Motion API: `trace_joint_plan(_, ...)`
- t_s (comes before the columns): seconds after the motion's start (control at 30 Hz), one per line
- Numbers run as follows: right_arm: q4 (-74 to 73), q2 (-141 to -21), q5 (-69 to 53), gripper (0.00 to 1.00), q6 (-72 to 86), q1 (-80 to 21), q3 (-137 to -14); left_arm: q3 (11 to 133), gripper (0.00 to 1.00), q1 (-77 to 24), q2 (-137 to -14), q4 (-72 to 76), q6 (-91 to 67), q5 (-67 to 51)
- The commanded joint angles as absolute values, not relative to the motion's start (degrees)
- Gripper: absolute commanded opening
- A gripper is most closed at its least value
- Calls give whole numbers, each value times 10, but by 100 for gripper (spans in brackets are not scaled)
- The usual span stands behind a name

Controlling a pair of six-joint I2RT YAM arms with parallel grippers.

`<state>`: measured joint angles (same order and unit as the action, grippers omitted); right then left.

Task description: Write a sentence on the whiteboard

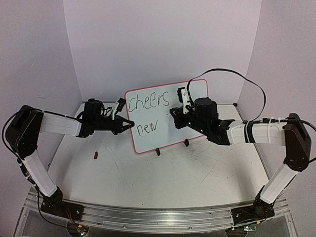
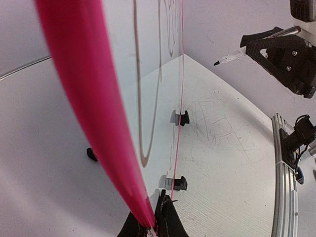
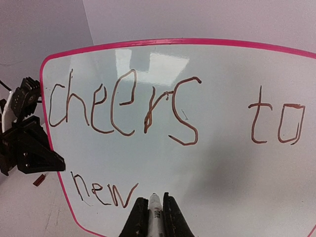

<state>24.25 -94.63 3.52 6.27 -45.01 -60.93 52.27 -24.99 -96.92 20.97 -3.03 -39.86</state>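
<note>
— So, the left claw [image 2: 157, 217]?
— Clamped tight on the pink rim [image 2: 84, 98] of the whiteboard [image 3: 227, 168], at its left edge.
— And the right claw [image 3: 154, 210]?
— Closed round a marker [image 2: 229, 58], tip aimed at the board just right of "new". Whether it touches, I cannot tell.
— Where does the board stand?
— Upright on the bench [image 1: 173, 182], on two black clip feet [image 1: 158, 152], between the arms.
— The sentence [image 3: 123, 108]?
— "cheers to" on top, "new" below. A small dark thing [image 1: 96, 155] lies on the bench near the left arm.
</note>
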Motion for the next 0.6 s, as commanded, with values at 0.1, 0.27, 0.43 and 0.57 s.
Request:
trace_joint_plan(0.1, 255, -941, 42, 0, 41, -443, -605, 539, 0, -243, -962, 207, 23, -296)
trace_joint_plan(0.27, 255, -936, 47, 0, 51, -432, -598, 539, 0, -247, -960, 207, 24, -288)
trace_joint_plan(0.43, 254, -938, 41, 0, 64, -429, -597, 537, 0, -249, -958, 205, 24, -285)
trace_joint_plan(0.57, 254, -940, 21, 0, 64, -429, -599, 538, 0, -250, -957, 205, 24, -285)
